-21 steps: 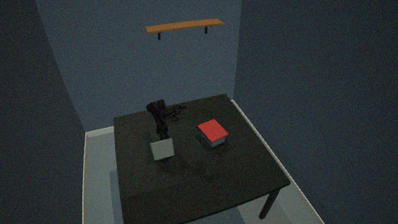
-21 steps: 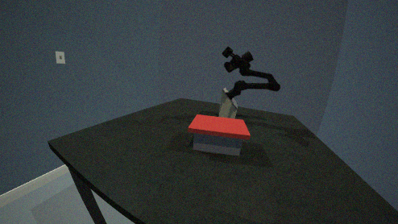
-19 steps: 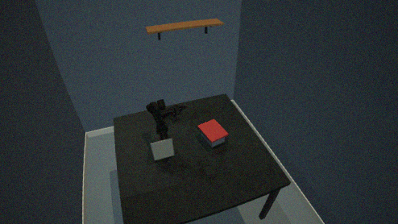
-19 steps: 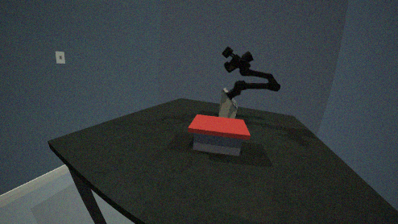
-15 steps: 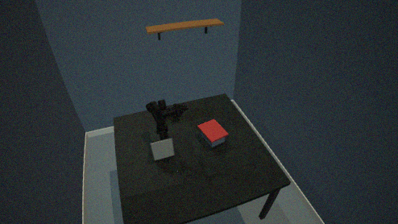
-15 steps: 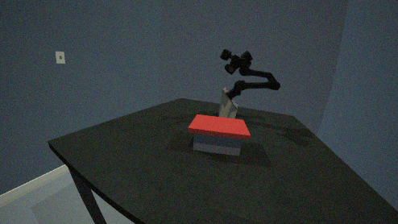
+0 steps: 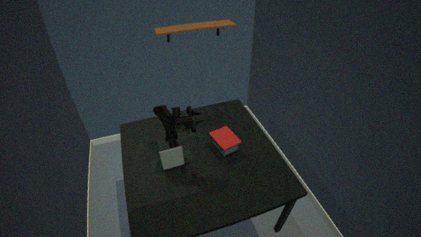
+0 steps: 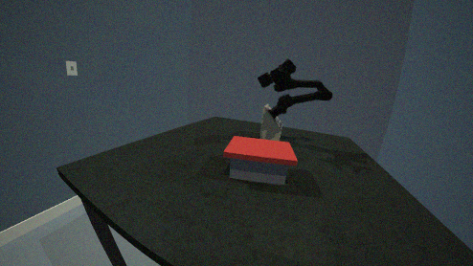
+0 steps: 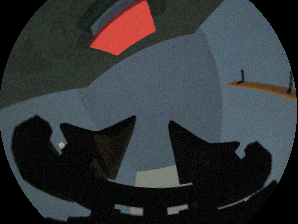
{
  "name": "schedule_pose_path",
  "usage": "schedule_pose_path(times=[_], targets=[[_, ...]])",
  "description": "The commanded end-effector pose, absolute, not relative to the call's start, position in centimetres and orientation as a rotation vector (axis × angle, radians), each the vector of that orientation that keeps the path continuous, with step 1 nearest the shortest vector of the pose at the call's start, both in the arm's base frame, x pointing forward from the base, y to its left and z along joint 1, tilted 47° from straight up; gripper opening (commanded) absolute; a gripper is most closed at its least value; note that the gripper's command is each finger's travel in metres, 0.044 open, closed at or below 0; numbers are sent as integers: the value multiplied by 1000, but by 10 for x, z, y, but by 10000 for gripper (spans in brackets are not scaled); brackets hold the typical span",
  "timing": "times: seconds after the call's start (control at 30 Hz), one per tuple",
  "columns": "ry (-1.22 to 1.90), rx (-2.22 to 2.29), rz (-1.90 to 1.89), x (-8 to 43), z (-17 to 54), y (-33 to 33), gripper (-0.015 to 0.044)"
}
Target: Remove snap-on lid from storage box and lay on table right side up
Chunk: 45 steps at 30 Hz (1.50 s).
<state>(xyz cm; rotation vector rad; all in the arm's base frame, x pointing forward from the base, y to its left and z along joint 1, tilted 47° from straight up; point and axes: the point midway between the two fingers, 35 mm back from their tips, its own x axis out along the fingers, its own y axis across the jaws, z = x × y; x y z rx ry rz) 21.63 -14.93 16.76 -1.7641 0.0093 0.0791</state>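
Lid (image 8: 260, 150) red, seated on storage box (image 8: 259, 171); nothing done. Gripper (image 9: 148, 137) high behind box, jaws half-parted, empty.

Table (image 7: 222, 196): stands in a corner between two walls.
Box (image 8: 258, 173): on the table, in the top view right of the middle.
Lid (image 7: 225, 138): on top of the box, lying flat.
Arm (image 7: 170, 124): at the back part of the table in the top view, left of the box; in the exterior view behind the box.
Base block (image 7: 172, 158): on the table, before the arm in the top view, left of the box and apart from it.
Gripper (image 9: 149, 139): raised above the table, well apart from the lid.
Shelf (image 7: 195, 27): on the back wall, above the table.
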Motion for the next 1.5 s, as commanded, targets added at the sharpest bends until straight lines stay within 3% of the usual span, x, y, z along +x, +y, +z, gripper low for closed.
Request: schedule_pose_path(times=[0.0, 0.77, 1.47], targets=[[45, -883, 188, 241, 146, -139, 235], [357, 645, 289, 276, 92, -95, 235], [786, 1847, 54, 290, 47, -49, 235]])
